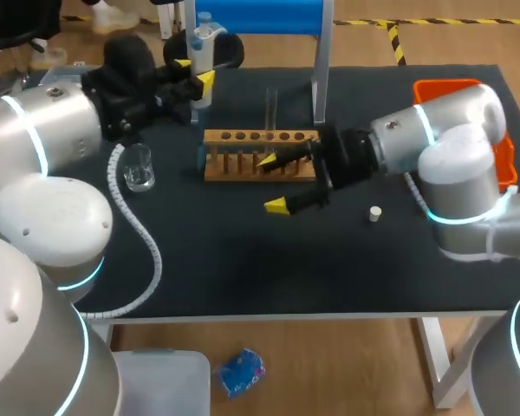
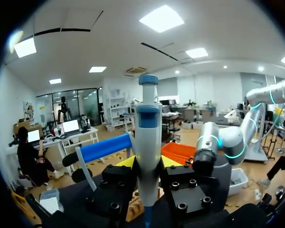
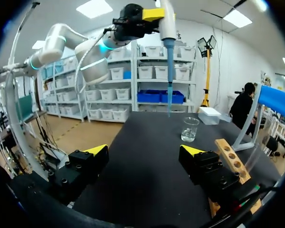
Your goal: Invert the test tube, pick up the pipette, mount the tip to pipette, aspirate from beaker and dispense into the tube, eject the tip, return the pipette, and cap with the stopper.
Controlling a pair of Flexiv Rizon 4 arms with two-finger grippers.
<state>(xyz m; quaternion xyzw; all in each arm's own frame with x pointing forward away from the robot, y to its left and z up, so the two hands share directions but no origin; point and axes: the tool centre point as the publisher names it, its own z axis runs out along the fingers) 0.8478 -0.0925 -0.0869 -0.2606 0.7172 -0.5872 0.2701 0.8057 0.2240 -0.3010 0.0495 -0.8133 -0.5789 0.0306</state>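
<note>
Tipped pipette aloft, with a small beaker to hit

The white pipette with blue cap and blue tip [image 1: 203, 48] is clamped upright in our left gripper [image 2: 148, 164], at 11 o'clock of the wooden tube rack [image 1: 234, 166]. The clear glass beaker [image 1: 139, 169] stands at the rack's 9 o'clock. An off-centre descent could strike the beaker's rim and topple it. Our right gripper [image 1: 272, 183], wide open and empty, hovers just before the rack and could knock it.

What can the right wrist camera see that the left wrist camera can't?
Only the right wrist camera shows the glass beaker standing on the table, and the right fingers, open and holding nothing. Only the left wrist camera shows the orange bin and the blue button on top of the pipette. Both show that pipette gripped between the left fingers.
</note>
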